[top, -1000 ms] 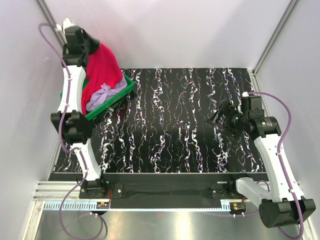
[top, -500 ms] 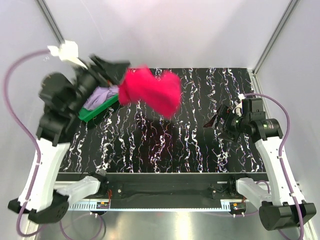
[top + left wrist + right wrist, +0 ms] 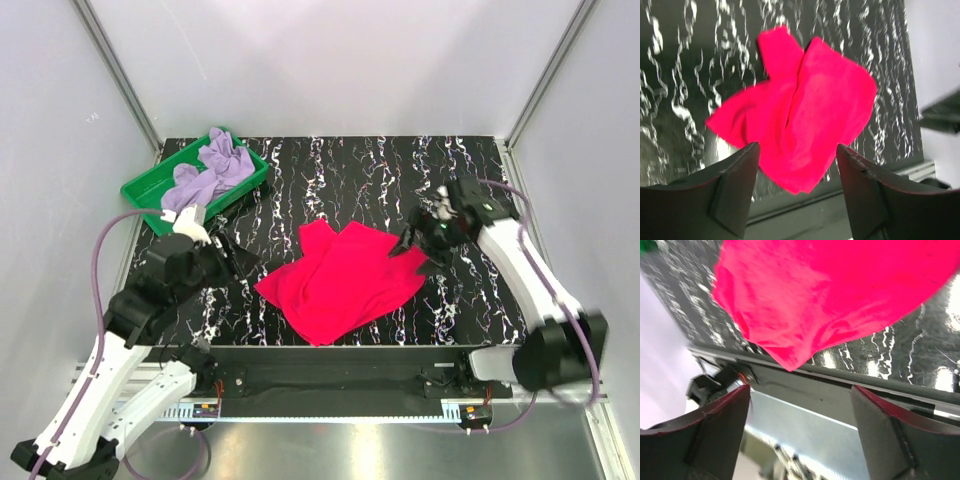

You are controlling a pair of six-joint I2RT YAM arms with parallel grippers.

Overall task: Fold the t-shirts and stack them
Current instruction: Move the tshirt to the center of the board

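Note:
A crimson t-shirt [image 3: 345,280] lies crumpled and loosely spread in the middle of the black marbled table. A lavender t-shirt [image 3: 205,175] lies bunched in the green tray [image 3: 140,192] at the back left. My left gripper [image 3: 240,260] hovers just left of the red shirt, open and empty. In the left wrist view the shirt [image 3: 800,110] sits beyond the gripper [image 3: 796,146]. My right gripper [image 3: 415,248] is at the shirt's right edge, open, holding nothing. The right wrist view shows the gripper [image 3: 800,387] past the shirt's near corner [image 3: 790,355].
The table's front edge [image 3: 330,350] runs just below the red shirt's near corner. White enclosure walls with metal corner posts [image 3: 120,75] close in the back and sides. The tray stands tight against the back left corner.
The left arm swung the red shirt out of the tray, let go, and came down part way, still well above the table, just left of the shirt. The shirt now lies mid-table. The right arm has reached in to its right edge.

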